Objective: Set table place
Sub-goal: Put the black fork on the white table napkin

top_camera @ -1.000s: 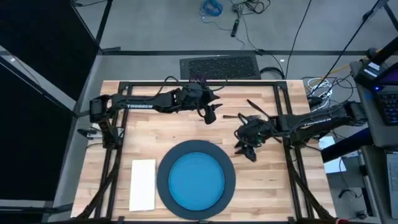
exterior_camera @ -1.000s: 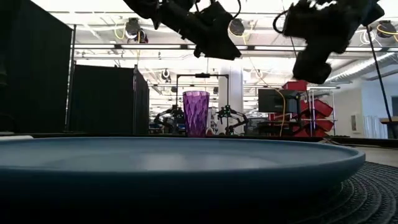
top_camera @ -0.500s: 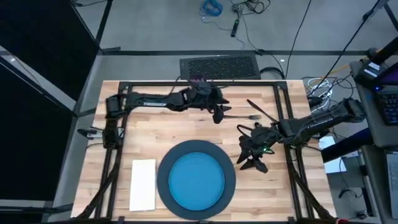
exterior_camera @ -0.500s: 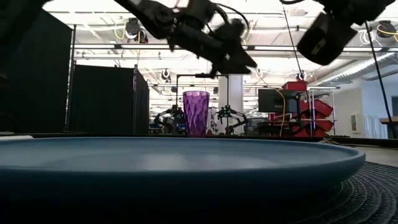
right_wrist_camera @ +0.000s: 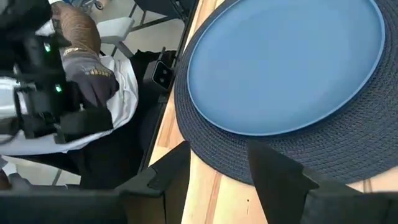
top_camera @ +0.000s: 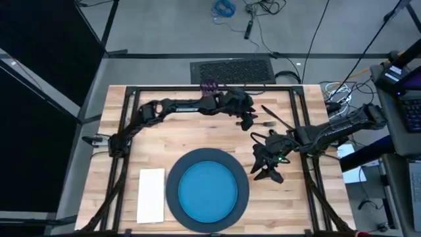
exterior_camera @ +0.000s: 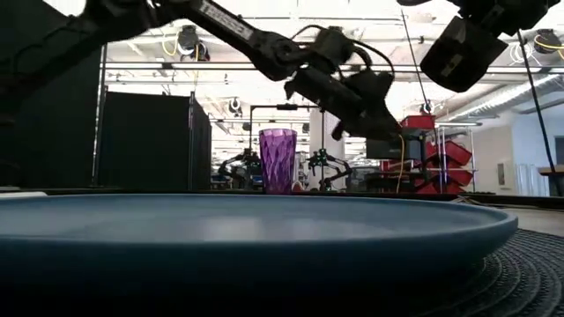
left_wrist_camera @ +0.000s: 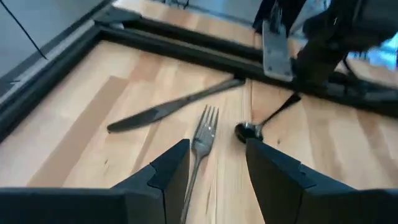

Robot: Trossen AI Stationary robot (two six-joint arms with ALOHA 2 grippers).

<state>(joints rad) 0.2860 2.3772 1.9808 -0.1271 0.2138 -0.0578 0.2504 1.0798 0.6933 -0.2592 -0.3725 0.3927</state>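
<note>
Blue plate (top_camera: 208,192) on charger (top_camera: 241,176) (nothing in it), both arms' fingers parted, holding nothing.

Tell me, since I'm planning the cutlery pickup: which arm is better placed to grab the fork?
Left. The left gripper, open, hovers right over the fork, fingers straddling its handle. The right gripper sits nearer the charger, facing the blue plate.

**Where things sit on my bench**

On the bench (top_camera: 158,131) I see the plate (top_camera: 208,192) resting on the charger (top_camera: 242,197) at the near middle, with the napkin (top_camera: 150,195) just to its left. The cup (top_camera: 209,86) stands at the far edge, behind the plate. The fork (left_wrist_camera: 203,135), knife (left_wrist_camera: 171,106) and spoon (left_wrist_camera: 264,121) lie close together at the far right, the fork between the other two.
</note>
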